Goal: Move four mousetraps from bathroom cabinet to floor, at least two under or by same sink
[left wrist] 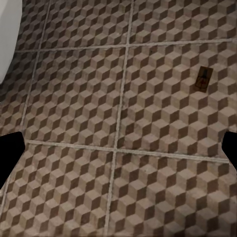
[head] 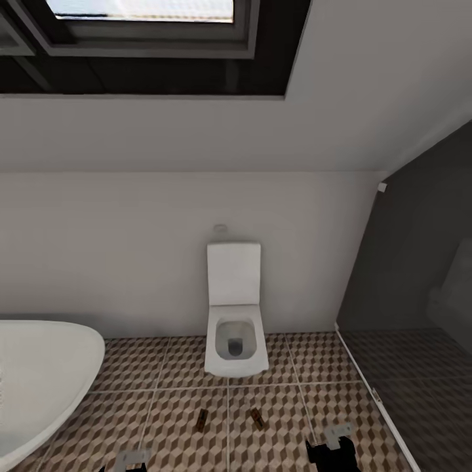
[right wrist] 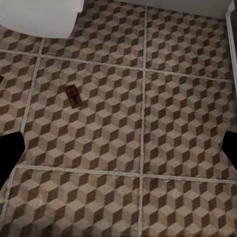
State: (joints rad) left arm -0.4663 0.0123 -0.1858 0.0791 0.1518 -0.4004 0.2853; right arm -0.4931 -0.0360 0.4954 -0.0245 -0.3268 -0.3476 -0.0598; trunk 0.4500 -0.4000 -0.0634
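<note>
Mousetraps [head: 202, 420] [head: 256, 419] flat on cube-tiled floor [head: 164, 419] before toilet [head: 235, 328].

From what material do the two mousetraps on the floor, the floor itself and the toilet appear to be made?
The mousetraps look like tan wooden boards with dark metal wire, matte; the detail is small. The bathroom floor seems ceramic tile: square pieces, pale grout lines, a printed brown and beige cube pattern. The toilet looks like smooth white glazed ceramic, though the render leaves that open.
</note>
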